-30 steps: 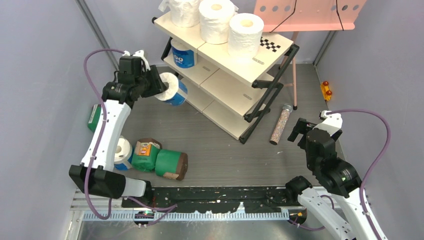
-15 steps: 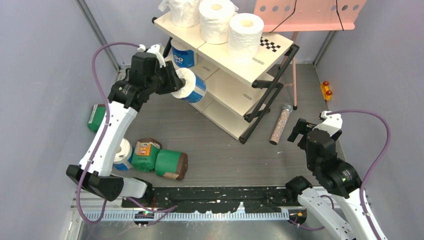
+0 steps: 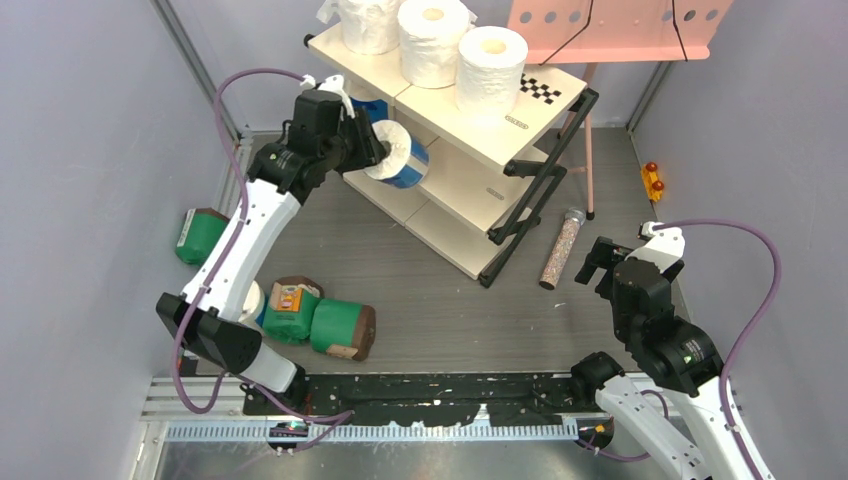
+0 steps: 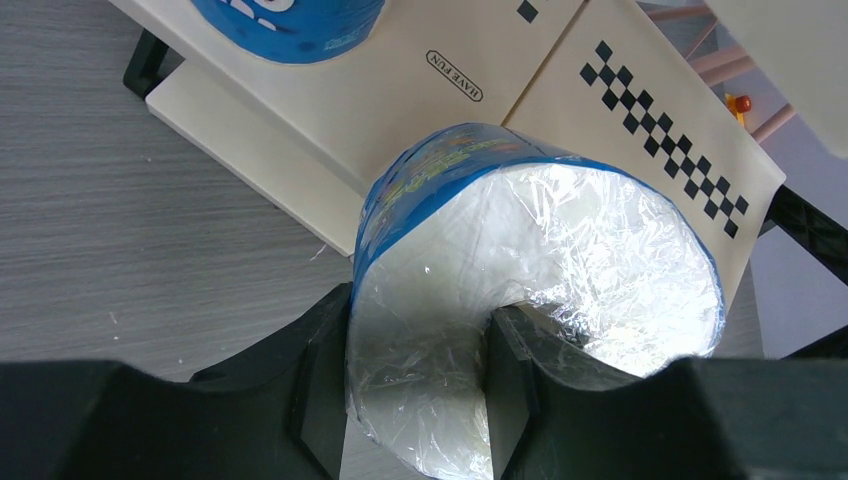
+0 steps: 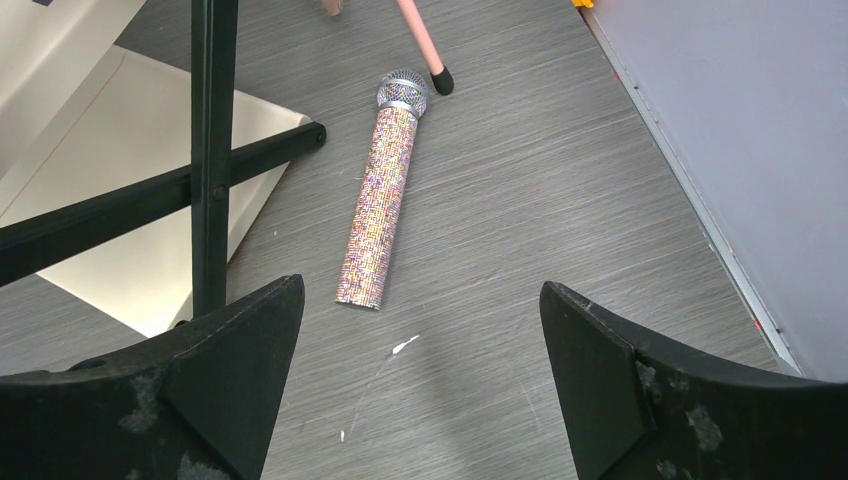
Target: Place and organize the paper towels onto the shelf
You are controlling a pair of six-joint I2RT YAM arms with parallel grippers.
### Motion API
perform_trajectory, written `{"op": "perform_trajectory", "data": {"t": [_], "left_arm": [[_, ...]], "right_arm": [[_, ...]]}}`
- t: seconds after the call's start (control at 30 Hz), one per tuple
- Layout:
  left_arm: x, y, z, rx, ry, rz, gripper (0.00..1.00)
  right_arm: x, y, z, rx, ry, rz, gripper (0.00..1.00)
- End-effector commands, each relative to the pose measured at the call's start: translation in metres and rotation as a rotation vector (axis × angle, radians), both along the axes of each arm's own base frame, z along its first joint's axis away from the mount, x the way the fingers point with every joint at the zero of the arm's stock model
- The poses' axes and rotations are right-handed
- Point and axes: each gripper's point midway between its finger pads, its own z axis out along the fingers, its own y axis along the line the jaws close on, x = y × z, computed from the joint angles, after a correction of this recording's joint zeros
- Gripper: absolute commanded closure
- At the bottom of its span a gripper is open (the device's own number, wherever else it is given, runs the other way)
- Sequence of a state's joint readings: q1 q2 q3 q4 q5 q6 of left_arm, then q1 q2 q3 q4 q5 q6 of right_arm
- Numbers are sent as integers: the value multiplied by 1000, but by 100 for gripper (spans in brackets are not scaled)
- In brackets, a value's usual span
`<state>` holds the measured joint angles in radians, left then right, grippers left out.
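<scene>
My left gripper (image 3: 372, 152) is shut on a blue-wrapped paper towel roll (image 3: 398, 155), one finger in its core and one outside, and holds it over the left part of the shelf's middle tier (image 3: 455, 175). In the left wrist view the gripper (image 4: 415, 390) holds the roll (image 4: 530, 290) above the cream board (image 4: 440, 100), next to another blue roll (image 4: 290, 15). Three white rolls (image 3: 432, 40) stand on the top tier. Three green rolls (image 3: 343, 328) and one blue roll (image 3: 250, 300) lie on the floor at the left. My right gripper (image 3: 612, 262) is open and empty.
A thin speckled tube (image 3: 562, 247) lies on the floor right of the shelf, also in the right wrist view (image 5: 383, 205) ahead of my right gripper (image 5: 420, 380). A pink music stand (image 3: 610, 25) stands behind the shelf. A small orange object (image 3: 652, 180) lies by the right wall.
My left arm has carried the blue roll to the right and away from me, from beside the shelf to over its middle tier. The right arm has not moved.
</scene>
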<state>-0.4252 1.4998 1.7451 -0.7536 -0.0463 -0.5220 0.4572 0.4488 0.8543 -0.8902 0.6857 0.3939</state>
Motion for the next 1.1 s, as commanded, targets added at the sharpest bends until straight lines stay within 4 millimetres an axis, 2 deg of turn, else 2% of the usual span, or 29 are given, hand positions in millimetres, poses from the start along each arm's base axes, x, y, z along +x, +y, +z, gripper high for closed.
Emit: {"op": "perform_trajectory", "data": {"t": [0.0,0.37,0.7,1.07], "left_arm": [[21,-12,47,-92,-161,22,75],[36,-22,48,-105,-189,19,73],[42,-28,41,-102,-180,9,57],[40,-31,50,-138,-198,-2,44]], "right_arm": [[3,1,9,12,-40,0,5],[4,0,9,10,-39,-7,5],[4,0,7,7,-34,-8,5],[4,0,7,7,-33,-7,5]]}}
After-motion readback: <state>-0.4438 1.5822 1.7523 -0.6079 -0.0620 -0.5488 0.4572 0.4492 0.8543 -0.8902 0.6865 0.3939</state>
